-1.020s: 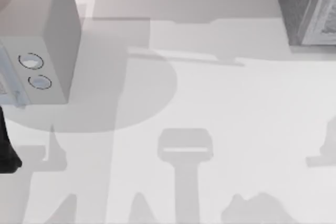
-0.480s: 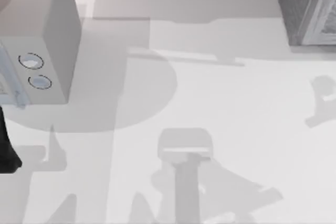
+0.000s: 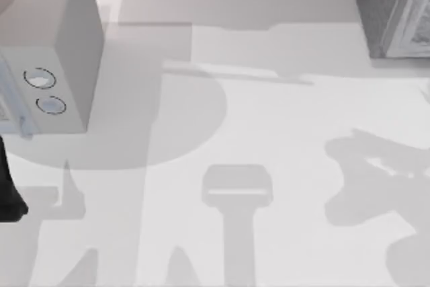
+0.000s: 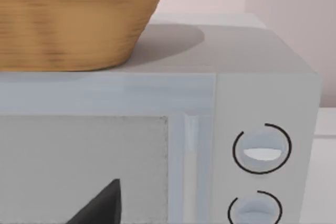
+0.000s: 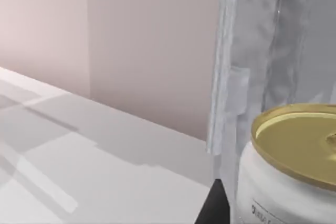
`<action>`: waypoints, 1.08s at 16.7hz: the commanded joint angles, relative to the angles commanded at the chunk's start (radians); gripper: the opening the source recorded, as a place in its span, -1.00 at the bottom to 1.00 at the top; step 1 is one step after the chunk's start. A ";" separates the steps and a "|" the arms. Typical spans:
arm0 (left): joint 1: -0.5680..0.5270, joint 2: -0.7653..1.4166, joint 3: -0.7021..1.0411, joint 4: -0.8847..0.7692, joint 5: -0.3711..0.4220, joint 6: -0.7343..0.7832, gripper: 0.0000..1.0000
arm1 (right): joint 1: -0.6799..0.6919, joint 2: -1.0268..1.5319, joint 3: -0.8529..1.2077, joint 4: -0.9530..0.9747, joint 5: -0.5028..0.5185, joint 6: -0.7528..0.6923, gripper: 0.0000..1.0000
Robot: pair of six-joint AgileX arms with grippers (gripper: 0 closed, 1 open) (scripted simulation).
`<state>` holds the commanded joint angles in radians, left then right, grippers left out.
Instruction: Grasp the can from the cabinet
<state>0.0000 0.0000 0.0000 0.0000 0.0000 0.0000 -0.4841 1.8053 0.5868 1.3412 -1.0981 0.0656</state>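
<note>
Moved: in the top view the arm shadow on the table (image 3: 269, 132) that lay near the bottom centre half a second ago now lies at the right side, larger and spread out; the boxes have not shifted.
Can (image 5: 294, 171): white body, gold lid, close before the right wrist camera, upright, right against the cabinet's pale framed front.
Cabinet (image 3: 386, 8): dark grey speckled box at the table's far right corner in the top view; its whitish frame (image 5: 231, 61) rises directly behind the can in the right wrist view.
Right gripper: a dark finger tip (image 5: 214, 205) sits just beside the can's white wall; whether the fingers are spread or pinching, I cannot tell.
Left arm (image 3: 8, 189): a dark piece at the left edge of the top view, below the dial box, parked.
Left gripper: a dark finger (image 4: 100, 205) points at the dial box's window; whether its fingers are spread or together, I cannot tell.
Dial box (image 3: 64, 52): light grey, at the table's left, two round dials (image 4: 261, 149) on its front panel beside the window.
Basket (image 4: 73, 17): woven, tan, standing on top of the dial box.
In the way: nothing lies on the table between the two boxes; only shadows cross it.
Wall (image 5: 131, 40): pinkish, behind the table's far edge.
</note>
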 joint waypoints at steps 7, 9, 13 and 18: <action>0.000 0.000 0.000 0.000 0.000 0.000 1.00 | -0.066 0.464 0.106 0.296 -0.184 -0.014 -1.00; 0.000 0.000 0.000 0.000 0.000 0.000 1.00 | -0.069 0.501 0.114 0.314 -0.194 -0.016 -1.00; 0.000 0.000 0.000 0.000 0.000 0.000 1.00 | -0.069 0.505 0.114 0.316 -0.195 -0.016 -1.00; 0.000 0.000 0.000 0.000 0.000 0.000 1.00 | -0.020 0.525 0.136 0.305 -0.148 -0.023 -1.00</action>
<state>0.0000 0.0000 0.0000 0.0000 0.0000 0.0000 -0.5045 2.3300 0.7226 1.6464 -1.2457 0.0425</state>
